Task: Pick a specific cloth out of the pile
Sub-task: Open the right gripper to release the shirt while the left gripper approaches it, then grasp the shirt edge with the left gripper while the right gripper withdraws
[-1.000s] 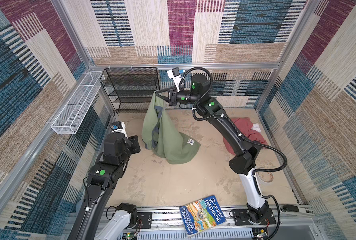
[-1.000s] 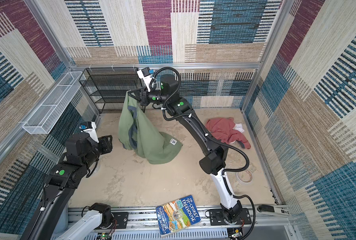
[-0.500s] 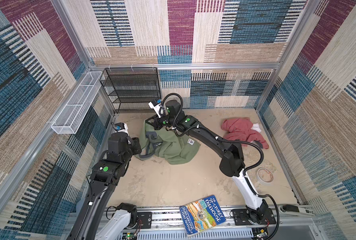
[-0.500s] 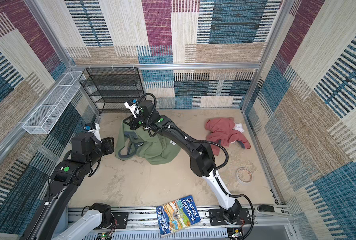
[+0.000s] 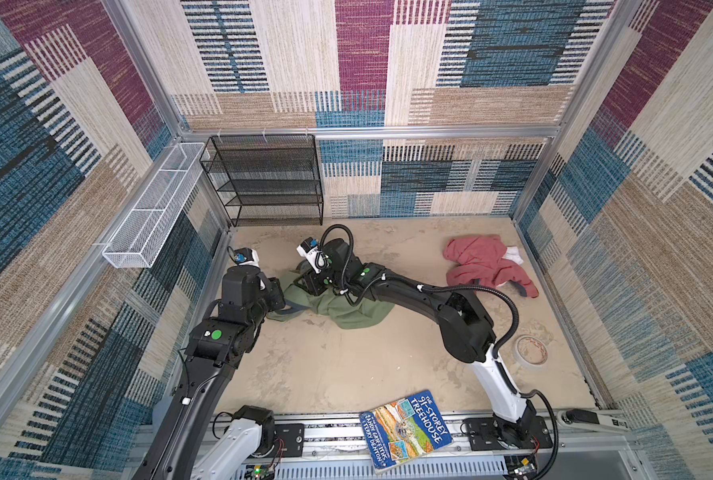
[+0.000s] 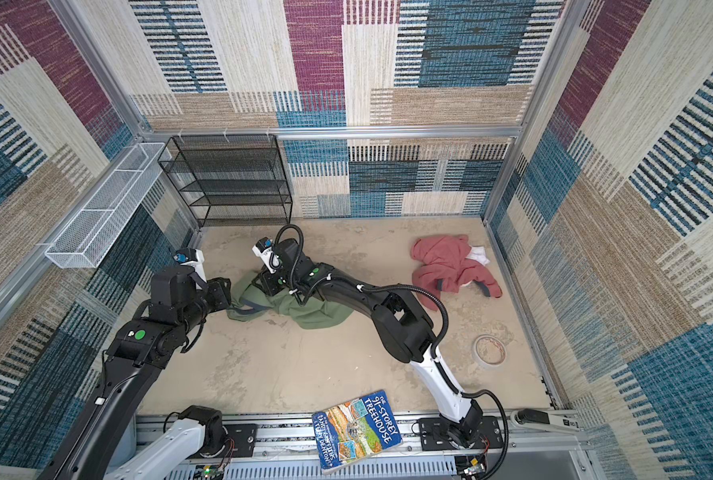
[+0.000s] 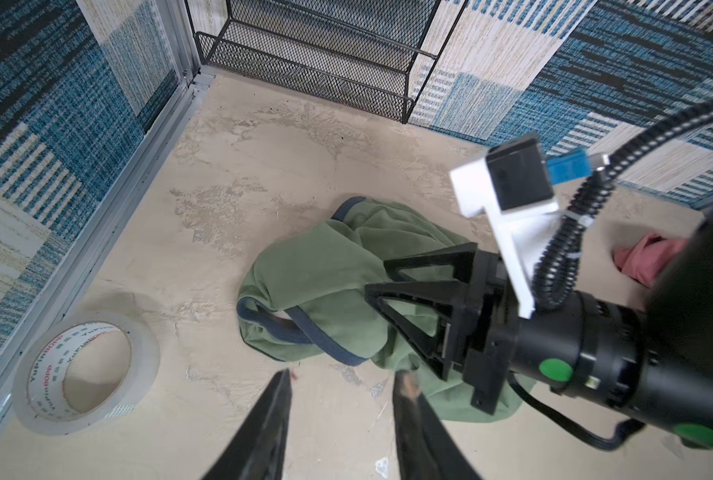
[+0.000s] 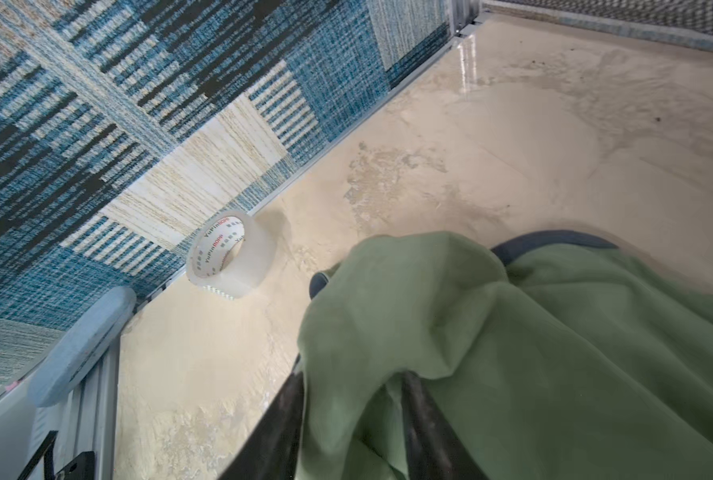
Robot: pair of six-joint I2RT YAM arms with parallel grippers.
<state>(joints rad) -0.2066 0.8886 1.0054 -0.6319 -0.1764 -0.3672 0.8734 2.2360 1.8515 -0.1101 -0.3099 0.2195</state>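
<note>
Lying crumpled on the bench [image 5: 325, 365], the olive-green cloth [image 5: 359, 313] sits well apart from the rest of the pile [image 5: 477, 266], which is dusty-red with a white garment [image 5: 513, 253] tucked beside it, at 2 o'clock in both top views. The right jaws, on an arm reaching across the middle, stand parted over the cloth's 10 o'clock end, a slack fold draped between them rather than pinched. The left jaws, open and empty, hover just beside the grey trim [image 7: 304, 328]. The cloth lies at their 3 o'clock, its long axis running roughly 9 to 4. The right jaws look nearer, with fabric between them, but any re-grip likely falls to the left ones.
</note>
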